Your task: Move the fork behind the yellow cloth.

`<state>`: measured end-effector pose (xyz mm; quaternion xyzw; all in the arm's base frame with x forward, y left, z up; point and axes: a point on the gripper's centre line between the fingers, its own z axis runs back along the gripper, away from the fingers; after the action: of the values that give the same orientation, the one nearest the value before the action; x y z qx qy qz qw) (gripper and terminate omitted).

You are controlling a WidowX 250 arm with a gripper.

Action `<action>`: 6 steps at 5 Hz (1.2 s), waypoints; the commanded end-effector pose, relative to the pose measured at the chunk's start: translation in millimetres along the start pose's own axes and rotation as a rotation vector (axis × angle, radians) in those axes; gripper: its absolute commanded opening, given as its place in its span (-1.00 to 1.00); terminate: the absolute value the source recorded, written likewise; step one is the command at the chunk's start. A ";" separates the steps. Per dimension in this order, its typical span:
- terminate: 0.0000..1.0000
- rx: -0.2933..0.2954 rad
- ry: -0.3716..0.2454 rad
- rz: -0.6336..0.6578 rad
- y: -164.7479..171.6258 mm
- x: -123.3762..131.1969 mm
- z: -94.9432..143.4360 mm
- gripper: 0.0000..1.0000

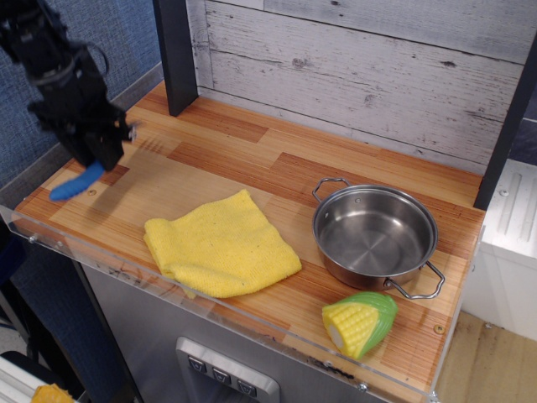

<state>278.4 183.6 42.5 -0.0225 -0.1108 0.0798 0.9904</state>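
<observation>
The fork shows its blue handle sticking out low and left of my black gripper, at the far left of the wooden table. The gripper is shut on the fork near its neck and holds it just above the surface. The image is motion-blurred there, and the silver tines are only a faint smear to the gripper's right. The yellow cloth lies folded near the front edge, to the right of and nearer than the gripper, apart from it.
A steel pot stands right of the cloth. A toy corn lies at the front right. A dark post rises at the back left, and a plank wall runs behind the table.
</observation>
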 end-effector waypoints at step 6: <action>-1.00 -0.097 -0.088 -0.009 -160.2 73.2 21.9 -1.00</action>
<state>361.2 36.6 70.2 -0.0697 -0.1309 0.0740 0.9862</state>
